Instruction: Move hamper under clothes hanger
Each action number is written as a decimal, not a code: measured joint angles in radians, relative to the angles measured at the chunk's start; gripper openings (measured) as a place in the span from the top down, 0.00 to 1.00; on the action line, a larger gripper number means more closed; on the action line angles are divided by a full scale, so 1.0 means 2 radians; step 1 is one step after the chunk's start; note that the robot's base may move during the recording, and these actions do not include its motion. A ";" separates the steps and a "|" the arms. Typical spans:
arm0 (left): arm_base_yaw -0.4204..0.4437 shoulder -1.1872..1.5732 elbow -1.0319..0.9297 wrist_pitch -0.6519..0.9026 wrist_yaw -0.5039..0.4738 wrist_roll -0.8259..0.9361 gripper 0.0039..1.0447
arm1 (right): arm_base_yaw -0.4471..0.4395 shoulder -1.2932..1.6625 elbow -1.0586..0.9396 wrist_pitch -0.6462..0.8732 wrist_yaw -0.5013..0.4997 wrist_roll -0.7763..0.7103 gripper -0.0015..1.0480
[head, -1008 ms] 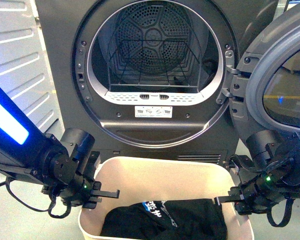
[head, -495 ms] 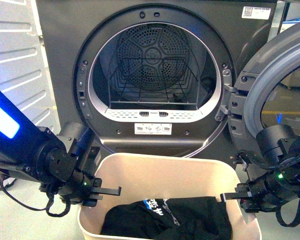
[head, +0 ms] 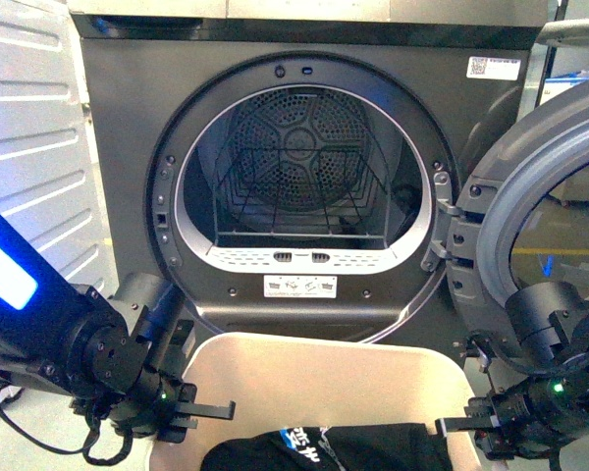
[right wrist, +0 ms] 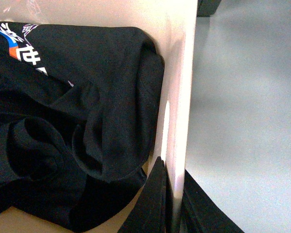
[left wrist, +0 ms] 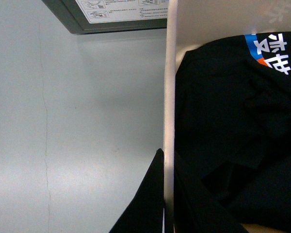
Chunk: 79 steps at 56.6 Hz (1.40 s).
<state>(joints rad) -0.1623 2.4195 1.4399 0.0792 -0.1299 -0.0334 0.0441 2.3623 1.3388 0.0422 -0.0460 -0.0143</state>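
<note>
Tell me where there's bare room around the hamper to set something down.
Bare floor lies outside the hamper wall by the left gripper, up to the dryer base, and outside the wall by the right gripper. Inside, black clothes crowd the bottom.

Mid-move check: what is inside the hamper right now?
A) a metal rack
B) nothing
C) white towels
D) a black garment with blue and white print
D: both wrist views show a black garment with blue and white lettering lying against the wall of the hamper.
</note>
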 joint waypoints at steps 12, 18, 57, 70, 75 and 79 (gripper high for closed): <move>0.000 0.000 0.000 0.000 0.000 0.000 0.96 | 0.000 0.000 0.000 0.000 0.000 0.000 0.97; 0.011 0.000 -0.001 0.000 -0.005 0.000 0.96 | 0.011 0.000 0.000 0.000 -0.009 0.001 0.97; 0.001 0.000 -0.002 0.000 -0.001 0.000 0.96 | -0.001 0.000 0.000 0.000 -0.003 0.001 0.97; 0.000 0.000 -0.002 0.000 0.000 0.000 0.96 | -0.002 -0.001 -0.001 0.000 -0.002 0.001 0.97; -0.001 0.000 -0.002 0.000 0.001 0.000 0.96 | -0.002 -0.001 -0.001 0.000 0.000 0.001 0.97; -0.001 0.000 -0.002 0.000 0.001 0.000 0.96 | -0.002 -0.001 -0.001 0.000 0.000 0.001 0.97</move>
<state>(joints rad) -0.1642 2.4195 1.4364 0.0792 -0.1287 -0.0338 0.0399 2.3596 1.3369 0.0422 -0.0460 -0.0132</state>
